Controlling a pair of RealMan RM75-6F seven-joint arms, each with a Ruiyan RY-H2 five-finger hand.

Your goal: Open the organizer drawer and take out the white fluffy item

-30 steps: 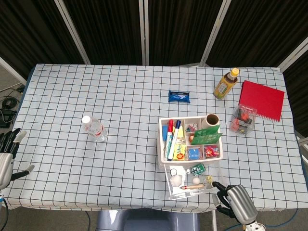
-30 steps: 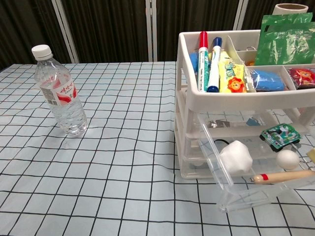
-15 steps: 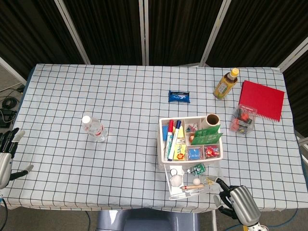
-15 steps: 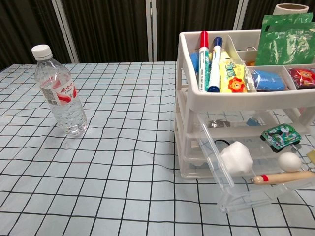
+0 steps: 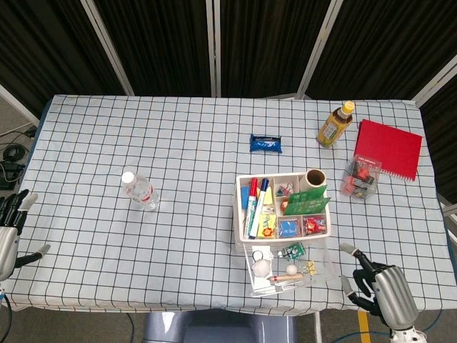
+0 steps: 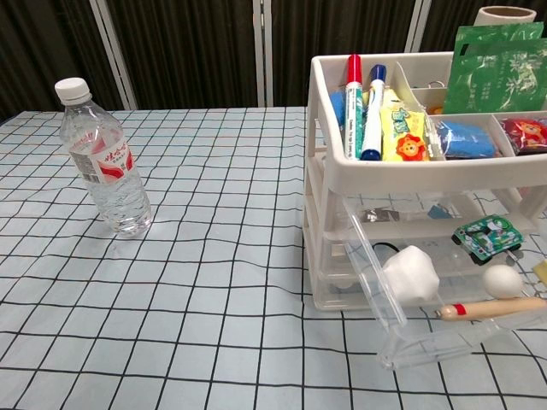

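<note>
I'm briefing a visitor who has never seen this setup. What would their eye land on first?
Most likely the white organizer near the table's front edge, its top tray crammed with markers and packets, and its clear drawer pulled out, tilting down. In the drawer's left corner sits the white fluffy item. Next, the red notebook at the far right.

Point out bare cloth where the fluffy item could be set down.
Bare checked cloth lies between the water bottle and the organizer, and behind both toward the blue packet. It is crowded at the open drawer and the far right corner.
</note>
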